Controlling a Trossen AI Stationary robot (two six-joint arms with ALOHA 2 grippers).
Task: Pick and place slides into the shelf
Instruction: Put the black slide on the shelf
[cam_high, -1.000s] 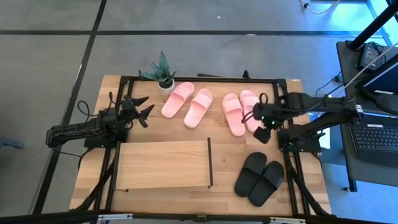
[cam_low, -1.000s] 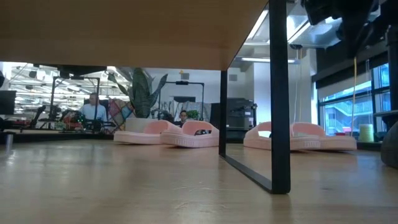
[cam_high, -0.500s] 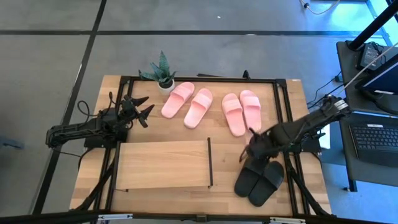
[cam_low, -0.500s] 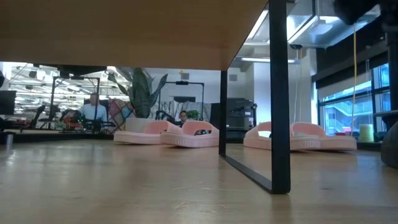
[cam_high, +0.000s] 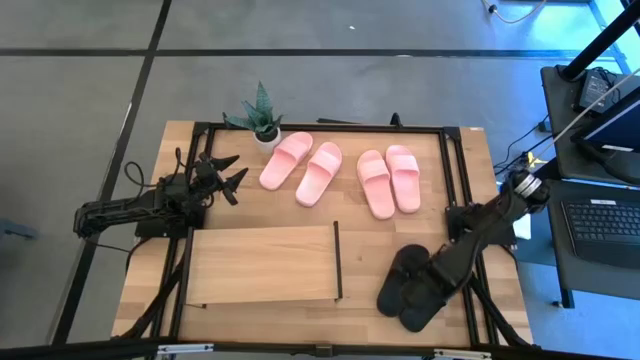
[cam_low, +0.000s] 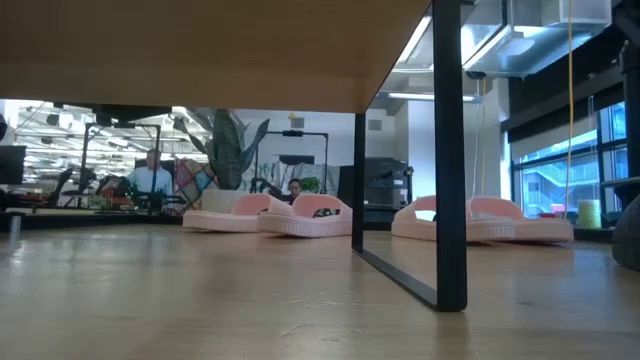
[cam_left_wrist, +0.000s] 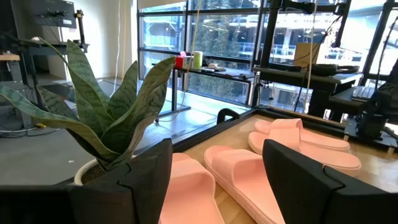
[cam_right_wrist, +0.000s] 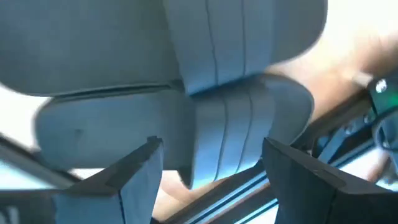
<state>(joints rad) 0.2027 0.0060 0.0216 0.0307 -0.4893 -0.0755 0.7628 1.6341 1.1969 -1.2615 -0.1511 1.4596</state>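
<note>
**Slides on the table, right arm low over the black pair**

Grey floor surrounds the wooden table (cam_high: 150, 290), which has a black frame along its edges. At the upper left of the table in the high view stands a small potted plant (cam_high: 262, 118). Just right of it lie two pale pink pairs of slides: one pair (cam_high: 301, 167) turned a little, the other pair (cam_high: 389, 179) at the upper middle. The shelf (cam_high: 262, 264) stands at the lower left, its light-wood top bare, with a thin black end frame on its right side. In the low view nothing lies under the top board; the pink slides show far behind it.

The black pair (cam_high: 402, 287) lies at the lower right, just beside the shelf end. The right end effector (cam_high: 425, 292) is over this pair; its fingers stand wide apart in the wrist view, a dark slide close between them, not gripped. The right arm covers part of the pair.

The left end effector (cam_high: 226, 173) waits at the left, near the plant, fingers wide open and holding nothing.
</note>
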